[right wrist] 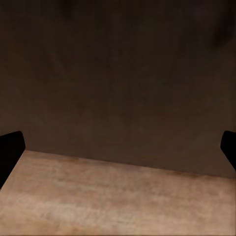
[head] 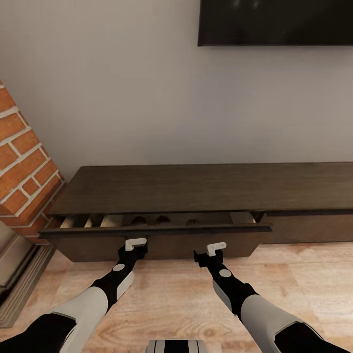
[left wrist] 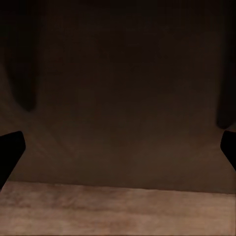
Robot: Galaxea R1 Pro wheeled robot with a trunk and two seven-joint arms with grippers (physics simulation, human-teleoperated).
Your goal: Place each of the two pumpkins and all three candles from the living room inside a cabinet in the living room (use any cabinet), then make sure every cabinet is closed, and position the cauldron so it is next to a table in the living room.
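I have both arms reaching toward the cabinet (head: 206, 189), a long, low dark-brown unit standing on the light wood-plank floor (head: 294, 284) against the grey wall (head: 122, 88). Its left drawer (head: 157, 240) stands pulled out a little from the cabinet front, leaving a narrow gap along the top where I can see the pale wood lining. In that gap there are a few small dim shapes, too shadowed for me to say what they are.

My left end effector (head: 136, 243) sits right at the face of that drawer, toward the middle of it, and my right end effector (head: 215, 248) is at the same face further along toward the cabinet's closed drawer. From the head view I cannot tell whether either touches the wood. In the left wrist view the black fingertips (left wrist: 11, 150) show at both edges of the frame, spread well apart with nothing between them, the dark drawer face just ahead; the right wrist view gives the same, fingertips (right wrist: 10, 147) set wide, empty.

A brick fireplace (head: 22, 166) stands just beside the cabinet's left end, and a black TV (head: 274, 22) hangs on the wall above the cabinet.
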